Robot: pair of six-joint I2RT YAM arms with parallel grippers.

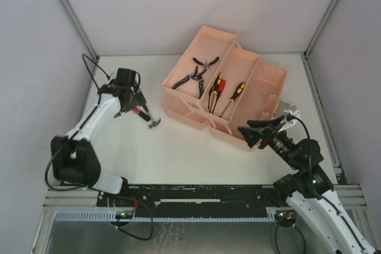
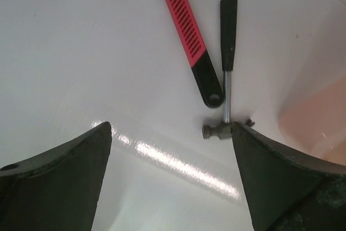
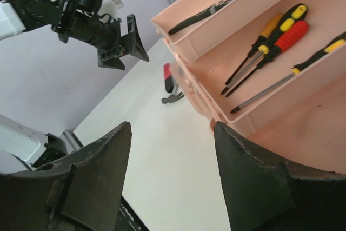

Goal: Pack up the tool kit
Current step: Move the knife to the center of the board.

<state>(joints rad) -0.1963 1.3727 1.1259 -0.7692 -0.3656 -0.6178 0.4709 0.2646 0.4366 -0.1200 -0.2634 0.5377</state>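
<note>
Now: left hand (image 1: 136,106) spread wide, holding nothing, over table (image 1: 178,159) left of box (image 1: 271,87). Hammer (image 2: 227,36) flat on table just ahead of fingers, head at one fingertip, handle pointing away. Red-and-black tool (image 2: 188,31) lies beside hammer, black end close to shaft; contact cannot tell. Right hand (image 3: 172,128) part open, holding nothing, at box's near corner. Box pink, open, trays stepped. Pliers (image 1: 197,71) in far tray. Four screwdrivers (image 3: 265,47) in middle tray, side by side.
</note>
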